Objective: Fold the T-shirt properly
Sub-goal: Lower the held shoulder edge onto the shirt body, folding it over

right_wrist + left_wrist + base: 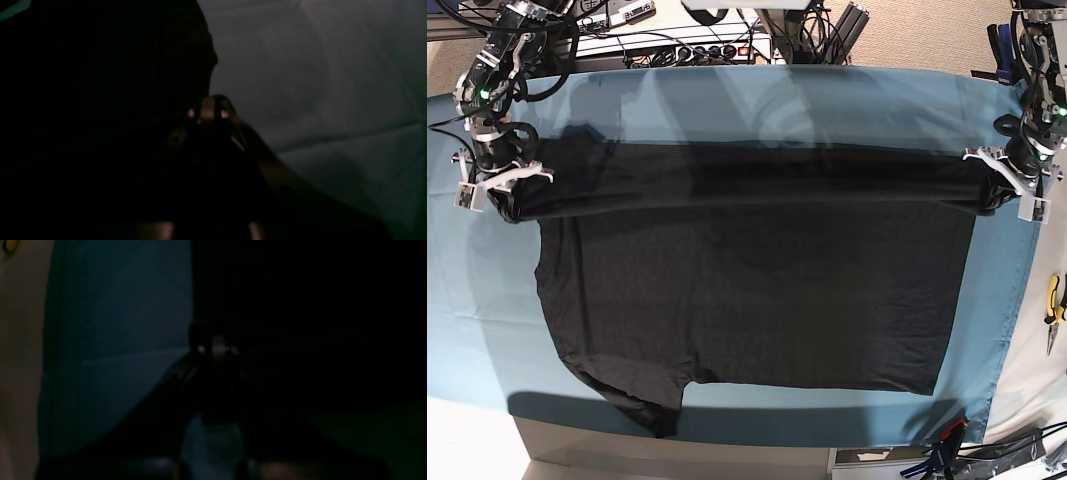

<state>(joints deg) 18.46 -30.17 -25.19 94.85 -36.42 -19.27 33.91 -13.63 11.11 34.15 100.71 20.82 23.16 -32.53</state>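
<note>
The black T-shirt (757,290) lies spread on the teal table cloth (827,100), and both arms reach down to its far edge. The right gripper (499,190) is pinched tight on the shirt's far corner at one end. The left gripper (1005,185) is pinched tight on the far corner at the other end. The far edge is lifted a bit and pulled straight between them. Bare cloth shows behind the shirt and along both its sides. Near the shirt's front edge, one sleeve (642,395) pokes toward the cloth's edge.
</note>
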